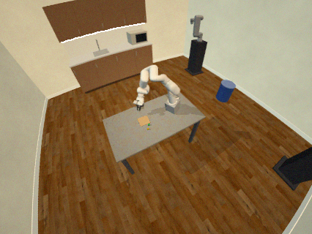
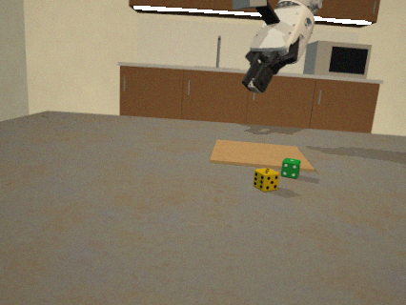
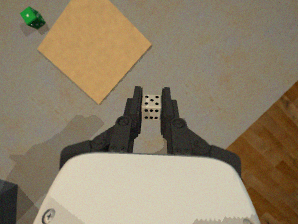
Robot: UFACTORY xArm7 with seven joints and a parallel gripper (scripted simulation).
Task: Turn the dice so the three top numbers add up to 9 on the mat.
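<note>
In the middle of the exterior view, a tan square mat is seen lying flat on the gray table. A white die is gripped between the fingers of the gripper, in the center of the wrist view, with five pips shown on one face and six on another. The die is held above the table, off the mat. The green die is seen at the upper left of the wrist view, on the table just beside the mat, with one pip on top. The yellow die is found below the mat in the exterior view, also on the table; six and five are shown on its sides. At the upper right of the top view, a blue cylinder is set on the floor; whether anything is contained in it cannot be told.
</note>
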